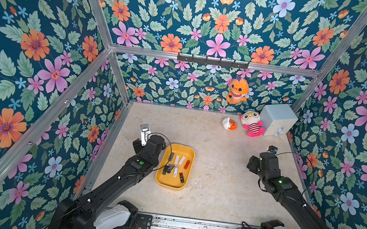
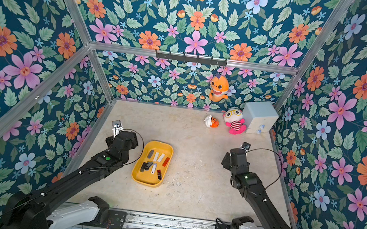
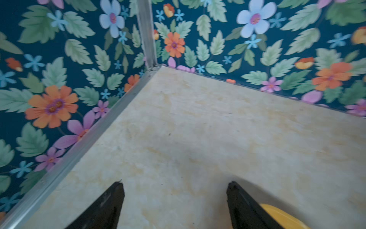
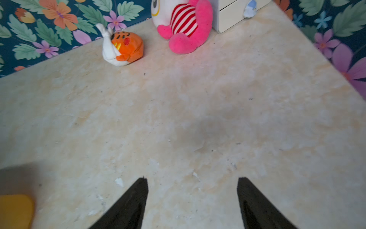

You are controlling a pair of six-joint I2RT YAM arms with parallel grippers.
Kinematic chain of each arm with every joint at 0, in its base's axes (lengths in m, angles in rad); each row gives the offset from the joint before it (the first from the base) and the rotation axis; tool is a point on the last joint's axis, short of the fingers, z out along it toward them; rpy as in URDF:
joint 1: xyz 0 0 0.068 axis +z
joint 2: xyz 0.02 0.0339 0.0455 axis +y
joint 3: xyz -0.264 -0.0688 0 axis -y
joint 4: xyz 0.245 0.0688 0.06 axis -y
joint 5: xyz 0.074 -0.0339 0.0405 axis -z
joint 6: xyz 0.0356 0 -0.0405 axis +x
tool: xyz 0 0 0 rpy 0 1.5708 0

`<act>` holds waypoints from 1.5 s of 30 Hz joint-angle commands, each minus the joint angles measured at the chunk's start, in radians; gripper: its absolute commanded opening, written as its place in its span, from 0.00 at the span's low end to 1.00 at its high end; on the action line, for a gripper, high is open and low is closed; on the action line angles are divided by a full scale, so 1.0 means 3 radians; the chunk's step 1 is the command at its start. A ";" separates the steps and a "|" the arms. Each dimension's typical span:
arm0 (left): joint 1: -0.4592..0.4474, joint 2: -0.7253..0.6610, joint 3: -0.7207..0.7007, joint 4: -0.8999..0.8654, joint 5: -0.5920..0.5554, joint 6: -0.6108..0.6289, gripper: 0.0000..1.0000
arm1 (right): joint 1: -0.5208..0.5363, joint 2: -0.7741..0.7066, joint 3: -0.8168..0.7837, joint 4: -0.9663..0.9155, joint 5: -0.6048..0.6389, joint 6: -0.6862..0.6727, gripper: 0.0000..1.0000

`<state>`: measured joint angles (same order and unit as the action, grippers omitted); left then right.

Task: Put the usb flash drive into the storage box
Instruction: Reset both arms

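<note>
Our left hand [image 3: 175, 183] hangs with its fingers spread wide and nothing between them, only bare surface [image 3: 198, 128] below. Our right hand [image 4: 192, 178] is spread the same way and holds nothing.

In both top views the storage box [image 1: 170, 182] [image 2: 147, 179] lies on the surface between the two arms, at about four o'clock from the left wrist and nine o'clock from the right, close beside the left arm. Several usb flash drives [image 1: 175, 171] – grey, white, red, dark – lie loose inside it.

At one o'clock from the box, near the back wall, an orange-and-white plush [image 1: 229, 124] sits just beside a pink striped plush [image 1: 253, 126], which leans on the pale drawer cabinet [image 1: 278, 119] in the corner. Above them an orange dinosaur plush [image 1: 238, 91] hangs on the wall.
</note>
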<state>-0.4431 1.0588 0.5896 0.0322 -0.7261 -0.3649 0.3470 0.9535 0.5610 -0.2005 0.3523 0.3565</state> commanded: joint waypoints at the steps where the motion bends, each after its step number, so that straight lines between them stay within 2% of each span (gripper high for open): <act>1: 0.0160 0.0002 -0.0500 0.1387 -0.0418 0.0802 0.87 | 0.0007 -0.0203 -0.0436 0.1244 0.0614 -0.0524 0.79; 4: 0.0334 0.0137 -0.0851 0.2052 -0.0265 0.1004 0.90 | 0.0004 -0.0105 -0.0606 0.1512 0.0936 -0.0685 0.85; 5: 0.0381 0.0224 -0.0896 0.2172 -0.0196 0.1072 0.90 | -0.0001 -0.0066 -0.0585 0.1513 0.0917 -0.0766 0.85; 8: 0.0468 0.0668 -0.1027 0.2805 0.0020 0.1398 0.90 | -0.0036 0.0171 -0.0858 0.2378 0.0845 -0.1094 0.86; 11: 0.0665 0.1223 -0.1156 0.3656 0.0386 0.1577 0.91 | -0.0301 0.0528 -0.1160 0.3117 0.0672 -0.0889 0.87; 12: 0.0679 0.1326 -0.1137 0.3795 0.0384 0.1614 0.92 | -0.0419 0.0666 -0.1228 0.3443 0.0623 -0.0877 0.87; 14: 0.0845 0.1312 -0.1119 0.3743 0.0705 0.1459 0.92 | -0.0443 0.0716 -0.1097 0.3184 0.0559 -0.0975 0.87; 15: 0.0946 0.1309 -0.1133 0.3750 0.0940 0.1309 0.92 | -0.0480 0.0791 -0.1080 0.3301 0.0441 -0.1097 0.86; 17: 0.1140 0.1555 -0.1206 0.4092 0.1202 0.1143 0.91 | -0.0497 0.0996 -0.1136 0.3738 0.0519 -0.1292 0.86; 18: 0.1234 0.1713 -0.1206 0.4261 0.1436 0.1136 0.90 | -0.0534 0.1088 -0.1171 0.3912 0.0420 -0.1320 0.86; 20: 0.1247 0.1872 -0.1186 0.4450 0.1548 0.1198 0.90 | -0.0707 0.1367 -0.1246 0.4352 0.0253 -0.1233 0.86; 22: 0.1247 0.1785 -0.1191 0.4239 0.1620 0.1191 0.90 | -0.0828 0.1802 -0.1285 0.4895 0.0099 -0.1211 0.86; 23: 0.1243 0.1826 -0.1242 0.4443 0.1658 0.1234 0.90 | -0.0818 0.1852 -0.1265 0.4923 0.0134 -0.1240 0.86; 24: 0.1230 0.1822 -0.1291 0.4523 0.1721 0.1273 0.90 | -0.0822 0.1738 -0.1211 0.4598 0.0097 -0.1176 0.85; 25: 0.1207 0.1790 -0.1324 0.4507 0.1791 0.1318 0.91 | -0.0864 0.1602 -0.1098 0.4120 0.0024 -0.1090 0.84; 26: 0.1204 0.1802 -0.1315 0.4502 0.1884 0.1368 0.91 | -0.0977 0.1663 -0.1026 0.4105 -0.0137 -0.1043 0.81; 27: 0.1196 0.1818 -0.1274 0.4471 0.1900 0.1378 0.91 | -0.1031 0.1722 -0.0998 0.4147 -0.0145 -0.1013 0.83; 29: 0.1208 0.1789 -0.1145 0.4171 0.1894 0.1348 0.92 | -0.1044 0.1604 -0.0942 0.3826 -0.0125 -0.0936 0.84; 31: 0.1241 0.1816 -0.1108 0.4149 0.1929 0.1331 0.92 | -0.1045 0.1695 -0.0984 0.4084 -0.0111 -0.0982 0.87; 32: 0.1251 0.1806 -0.1090 0.4089 0.1945 0.1319 0.92 | -0.1044 0.1654 -0.0966 0.3962 -0.0120 -0.0952 0.88; 33: 0.1268 0.1802 -0.1077 0.4048 0.1976 0.1309 0.98 | -0.1047 0.1627 -0.0953 0.3884 -0.0121 -0.0941 0.93; 34: 0.1282 0.1808 -0.1071 0.4049 0.1983 0.1300 0.99 | -0.1045 0.1639 -0.0956 0.3918 -0.0117 -0.0947 0.99; 36: 0.1283 0.1803 -0.1057 0.4025 0.1881 0.1255 0.99 | -0.1045 0.1674 -0.0980 0.4027 -0.0103 -0.0983 0.99; 45: 0.1290 0.1802 -0.1035 0.3988 0.1892 0.1242 0.99 | -0.1046 0.1664 -0.0967 0.3987 -0.0111 -0.0974 0.99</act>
<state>-0.0578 1.5997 0.2756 1.2274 -0.1596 0.0162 0.0326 1.4528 0.2684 0.9890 0.3187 0.0593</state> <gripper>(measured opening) 0.993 0.994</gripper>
